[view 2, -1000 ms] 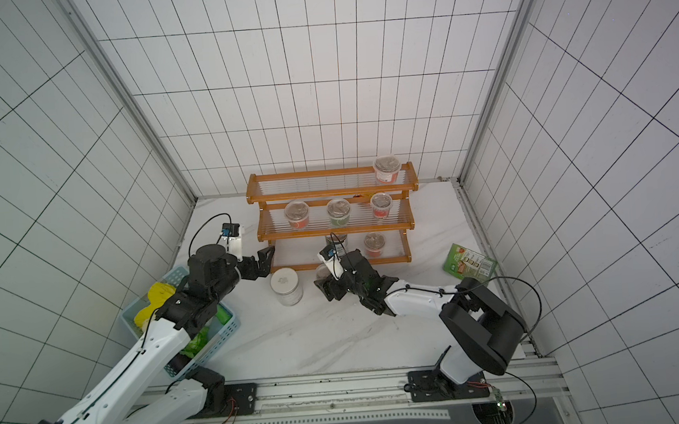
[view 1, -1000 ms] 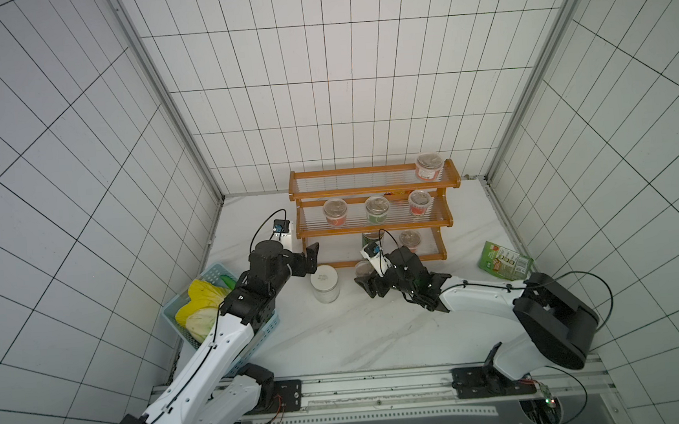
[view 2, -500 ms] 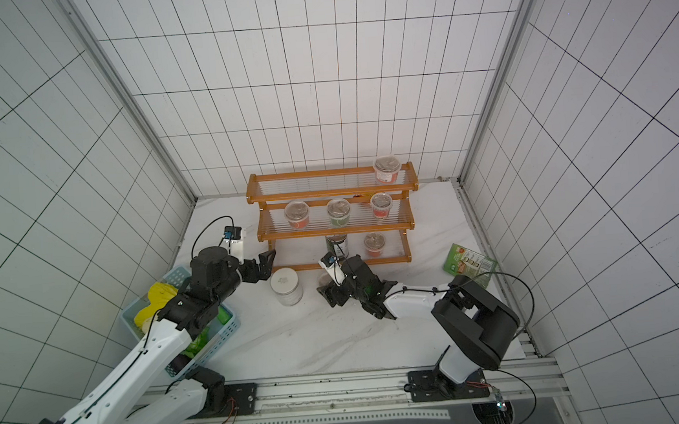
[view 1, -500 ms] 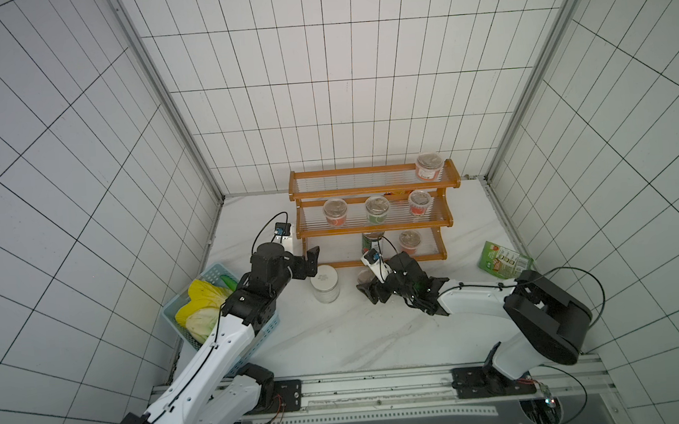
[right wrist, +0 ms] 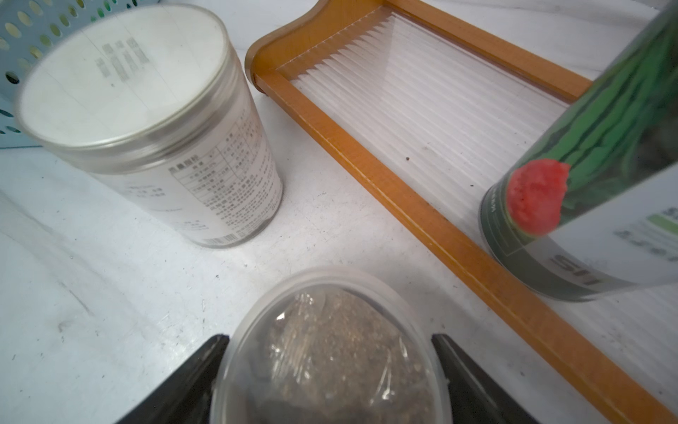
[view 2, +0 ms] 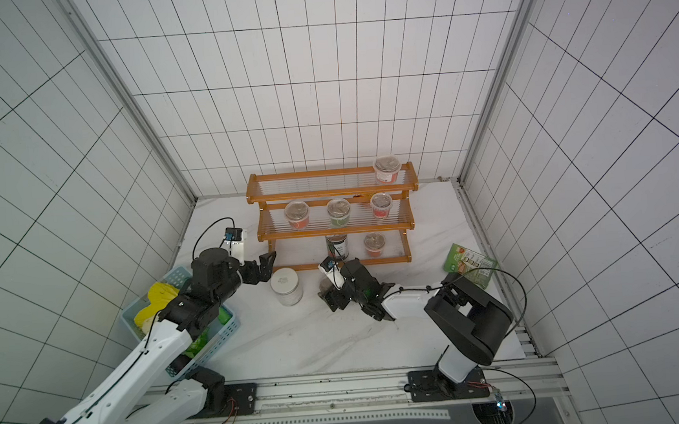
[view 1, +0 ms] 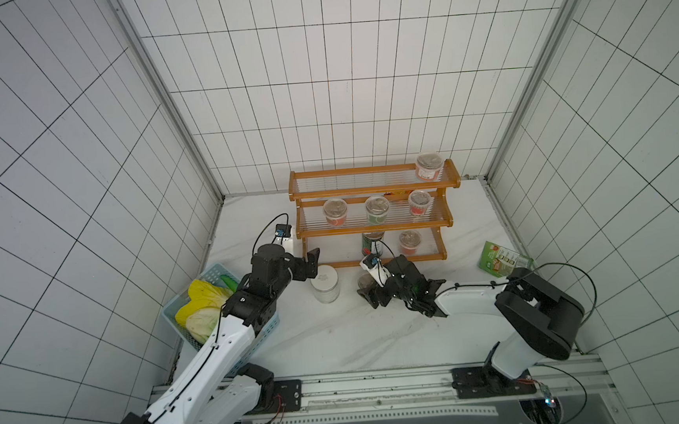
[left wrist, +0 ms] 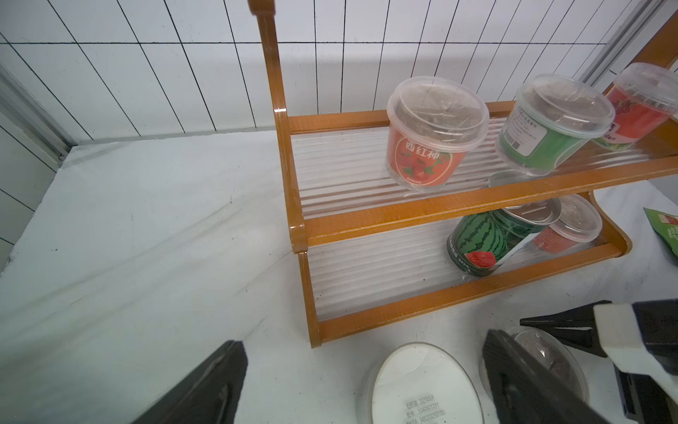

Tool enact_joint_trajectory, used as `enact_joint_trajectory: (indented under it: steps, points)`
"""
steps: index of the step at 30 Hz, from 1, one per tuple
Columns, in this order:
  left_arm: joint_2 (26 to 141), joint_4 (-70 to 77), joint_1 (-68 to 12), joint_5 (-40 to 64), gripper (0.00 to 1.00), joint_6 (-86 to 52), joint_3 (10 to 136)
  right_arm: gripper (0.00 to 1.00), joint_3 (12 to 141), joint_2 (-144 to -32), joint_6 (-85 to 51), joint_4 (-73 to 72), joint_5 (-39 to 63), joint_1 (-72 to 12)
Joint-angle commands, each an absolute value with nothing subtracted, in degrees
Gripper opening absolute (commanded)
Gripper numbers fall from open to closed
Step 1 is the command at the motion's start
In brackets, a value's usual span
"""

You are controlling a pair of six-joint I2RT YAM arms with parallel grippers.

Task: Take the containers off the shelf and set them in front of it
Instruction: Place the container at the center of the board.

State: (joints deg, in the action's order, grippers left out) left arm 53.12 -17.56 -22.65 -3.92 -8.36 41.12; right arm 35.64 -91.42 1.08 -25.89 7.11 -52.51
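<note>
Plastic cup [right wrist: 330, 370], clear-lidded with brown contents, now stands on the white tabletop [view 1: 339, 344] between the fingers of the right claw [right wrist: 326, 336]. A second ago it sat nearer the front rail of the shelf [view 1: 373, 188].

Finding: the claw has drawn the cup clear of the rail and its fingers have spread. They flank the lid closely, and whether either one touches it cannot be told.

Judgement: this cup is delivered and release appears under way.

Ahead of that claw, past the bottom rail, the watermelon tin [left wrist: 488, 238] remains on the lowest tier, with a red-banded cup [view 1: 409, 243] beside it.

Left claw [left wrist: 363, 341]: unchanged, fully spread and empty. The white-lidded jar [view 1: 325, 283] stands close by its fingertips, already on the table.

Outstanding: the tin and five cups across the three tiers.
</note>
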Motion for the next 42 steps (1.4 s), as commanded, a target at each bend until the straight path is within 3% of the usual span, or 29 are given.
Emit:
enact_joint_trajectory:
  steps: [1,10,15,29,33,42]
  points:
    - [52.50,-16.17,-22.32,-3.08,0.99,-8.09,40.54,0.88,34.97,-91.91,1.90,-25.67,6.28,-53.04]
    - [52.03,-16.17,-22.32,-3.16,0.98,-7.95,40.49,1.00,35.18,-89.82,2.46,-24.17,5.98,-53.05]
    - [52.04,-16.35,-22.32,-3.23,0.99,-7.75,40.84,0.99,34.60,-85.56,3.06,-20.57,5.63,-52.95]
    - [53.57,-16.44,-21.72,-2.44,0.98,-7.03,42.36,0.99,27.66,-60.41,3.60,-2.11,3.86,-52.60]
    - [54.05,-16.34,-21.62,-1.82,0.99,-7.03,42.95,0.99,33.31,-57.44,3.82,4.77,5.07,-47.66]
    - [54.31,-17.31,-21.56,-0.93,0.99,-6.50,44.42,0.99,55.04,-55.40,6.46,17.36,18.54,-27.33]
